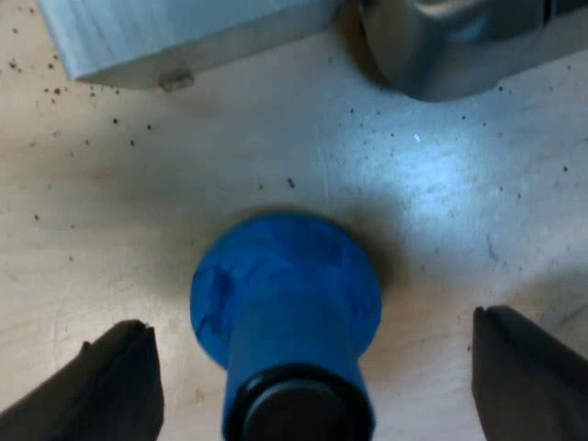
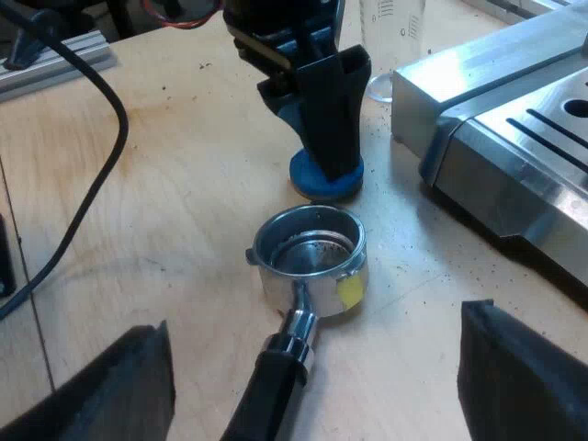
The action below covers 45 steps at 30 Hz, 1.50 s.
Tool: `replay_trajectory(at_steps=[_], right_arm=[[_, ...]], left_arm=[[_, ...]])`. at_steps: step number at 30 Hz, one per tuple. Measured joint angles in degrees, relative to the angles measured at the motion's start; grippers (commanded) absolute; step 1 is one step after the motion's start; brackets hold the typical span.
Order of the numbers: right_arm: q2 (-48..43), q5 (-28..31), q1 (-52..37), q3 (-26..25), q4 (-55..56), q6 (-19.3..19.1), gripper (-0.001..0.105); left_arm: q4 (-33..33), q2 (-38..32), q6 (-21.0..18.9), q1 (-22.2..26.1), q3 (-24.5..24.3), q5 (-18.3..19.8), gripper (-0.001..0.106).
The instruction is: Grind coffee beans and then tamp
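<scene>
Holder [image 2: 310, 262] lies basket-up on the table [image 2: 184, 184], its handle toward the right gripper [image 2: 312, 358], which is spread wide and empty, probably for a pickup. Beyond it the tamper [image 1: 287, 294] stands upright between the left gripper's [image 1: 308, 340] wide fingers, seemingly awaiting a grasp. Machine [image 2: 514, 119] sits beyond.

Wooden table [image 2: 184, 175], measuring glass [image 2: 397, 37], perhaps metal rail [image 2: 55, 60]

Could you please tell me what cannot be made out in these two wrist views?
- Right wrist view: the left gripper hides the blue tamper's upper part.
- Right wrist view: the metal holder's handle end is cut off by the edge.
- Right wrist view: the measuring glass is cut off by the edge; contents unclear.
</scene>
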Motion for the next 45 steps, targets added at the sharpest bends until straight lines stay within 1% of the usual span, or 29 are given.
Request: replay_trajectory(at_steps=[2, 3, 5, 7, 8, 9, 11, 12, 13, 14, 15, 17, 18, 20, 23, 24, 25, 26, 30, 31, 35, 40, 43, 45], right_arm=[[0.00, 0.00, 0.00, 0.00, 0.00, 1.18, 0.066], [0.00, 0.61, 0.00, 0.00, 0.00, 4.19, 0.066], [0.00, 0.88, 0.00, 0.00, 0.00, 4.85, 0.066], [0.00, 0.93, 0.00, 0.00, 0.00, 5.10, 0.066], [0.00, 1.05, 0.00, 0.00, 0.17, 5.50, 0.066], [0.00, 1.05, 0.00, -0.28, 0.69, 6.25, 0.066], [0.00, 0.68, 0.00, -2.06, 3.69, 11.18, 0.066], [0.00, 0.39, 0.00, -2.56, 4.46, 11.45, 0.066], [0.00, -0.61, 0.00, -4.46, 7.19, 12.32, 0.066], [0.00, -1.70, 0.00, -6.31, 9.64, 12.55, 0.066], [0.00, -1.89, 0.00, -6.68, 10.25, 12.62, 0.066], [0.00, -3.39, 0.00, -10.82, 16.16, 12.85, 0.066], [0.00, -3.50, 0.00, -11.60, 17.24, 12.85, 0.066], [0.00, -4.13, 0.00, -16.14, 23.23, 12.96, 0.066], [0.00, -4.13, 0.00, -19.90, 28.56, 13.22, 0.066], [0.00, -4.13, 0.00, -19.90, 28.56, 13.22, 0.066], [0.00, -4.13, -0.14, -24.48, 35.12, 13.20, 0.066], [0.00, -4.13, -0.50, -26.91, 38.82, 13.20, 0.066], [0.00, -4.13, -2.86, -33.59, 48.02, 13.20, 0.066], [0.00, -4.13, -4.18, -35.39, 50.90, 12.46, 0.066], [0.00, -4.13, -10.20, -39.95, 60.01, 11.30, 0.066], [-0.40, -4.13, -19.93, -42.85, 67.25, 10.69, 0.066], [-2.35, -4.13, -26.18, -42.94, 69.15, 10.69, 0.066], [-4.33, -4.13, -30.11, -42.94, 70.39, 10.69, 0.066]], left_arm=[[1.00, -1.49, 0.00, 0.00, 0.00, -0.96, 0.071], [1.18, -2.36, 0.00, 0.00, 0.11, -1.34, 0.071], [1.46, -7.61, 0.00, 0.00, 0.17, -2.08, 0.071], [1.46, -10.88, 0.00, 0.00, 0.05, -2.11, 0.071], [1.61, -14.08, 0.00, 0.00, 0.03, -2.23, 0.071], [1.65, -15.42, 0.00, 0.00, 0.03, -2.24, 0.071], [1.74, -20.56, 0.00, 0.00, 0.03, -2.24, 0.071], [1.74, -21.51, 0.00, 0.00, 0.03, -2.24, 0.071], [1.89, -23.92, 0.00, 0.00, 0.03, -2.24, 0.071], [2.16, -27.97, -0.12, 0.00, 0.03, -2.24, 0.071], [2.24, -28.93, -0.12, 0.00, 0.03, -2.24, 0.071], [2.81, -34.08, -0.12, 0.00, 0.03, -2.24, 0.071], [3.21, -36.01, -0.12, 0.00, 0.03, -2.24, 0.071], [3.92, -41.22, -0.12, 0.00, 0.03, -2.24, 0.071], [3.90, -47.31, -0.12, 0.00, -0.42, -2.24, 0.071], [3.90, -47.93, -0.12, 0.00, -0.54, -2.24, 0.071], [3.90, -49.66, -0.12, 0.00, -0.97, -2.24, 0.071], [4.21, -51.51, -0.12, 0.00, -1.59, -2.24, 0.071], [4.55, -55.66, -0.12, 0.00, -4.78, -2.24, 0.071], [4.55, -56.39, -0.12, 0.00, -6.16, -2.24, 0.071], [4.55, -56.60, -0.12, 0.00, -10.59, -2.24, 0.071], [4.43, -56.60, -0.55, 0.00, -13.02, -2.24, 0.071], [4.56, -56.60, -1.25, 0.00, -13.10, -2.24, 0.071], [4.56, -56.34, -2.38, 0.00, -13.10, -2.24, 0.071]])
